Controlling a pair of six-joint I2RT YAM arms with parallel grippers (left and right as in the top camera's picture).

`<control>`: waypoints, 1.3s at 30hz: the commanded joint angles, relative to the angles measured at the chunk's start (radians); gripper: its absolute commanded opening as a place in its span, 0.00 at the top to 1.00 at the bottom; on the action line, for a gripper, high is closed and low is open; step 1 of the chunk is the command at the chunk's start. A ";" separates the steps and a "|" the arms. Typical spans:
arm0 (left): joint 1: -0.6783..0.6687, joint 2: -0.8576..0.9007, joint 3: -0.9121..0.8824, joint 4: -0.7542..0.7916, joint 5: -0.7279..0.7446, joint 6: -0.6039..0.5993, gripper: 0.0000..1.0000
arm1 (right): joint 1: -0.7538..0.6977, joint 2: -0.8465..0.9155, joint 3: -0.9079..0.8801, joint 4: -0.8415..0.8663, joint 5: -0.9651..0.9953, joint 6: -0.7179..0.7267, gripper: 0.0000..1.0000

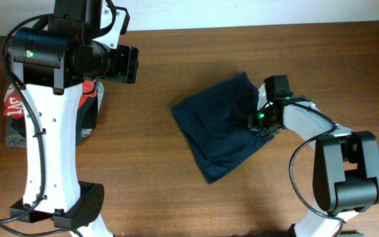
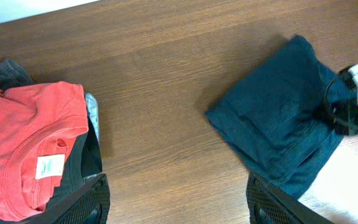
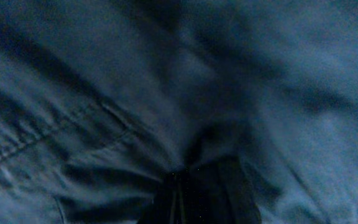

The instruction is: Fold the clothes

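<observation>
The dark navy shorts [image 1: 221, 125] lie bunched in a folded heap on the wooden table, right of centre. They also show in the left wrist view [image 2: 278, 118] and fill the right wrist view [image 3: 135, 93]. My right gripper [image 1: 260, 120] is at the heap's right edge, and its fingers [image 3: 180, 186] are shut with navy cloth pinched between them. My left gripper [image 1: 126, 64] is raised over the table's far left part, well away from the shorts. Its fingers [image 2: 179, 200] are wide apart and empty.
A red shirt [image 2: 23, 143] with white lettering lies on grey and black garments [image 2: 82, 165] at the table's left edge, partly under the left arm [image 1: 51, 131]. Bare wood [image 2: 166, 93] lies between that pile and the shorts.
</observation>
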 commanded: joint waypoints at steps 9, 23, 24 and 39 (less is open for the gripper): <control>0.029 -0.001 -0.103 -0.001 -0.037 -0.022 0.01 | 0.048 -0.217 -0.059 -0.048 0.052 0.029 0.96; 0.044 -0.051 -0.978 0.446 0.536 -0.070 0.01 | 0.051 -0.211 -0.060 0.092 0.064 -0.024 0.96; 0.045 -0.051 -1.040 0.505 0.571 -0.097 0.01 | 0.051 -0.195 -0.060 0.084 0.064 -0.024 0.96; -0.072 -0.051 -1.645 1.329 0.703 -0.681 0.01 | 0.051 -0.012 -0.060 0.037 0.035 -0.020 0.96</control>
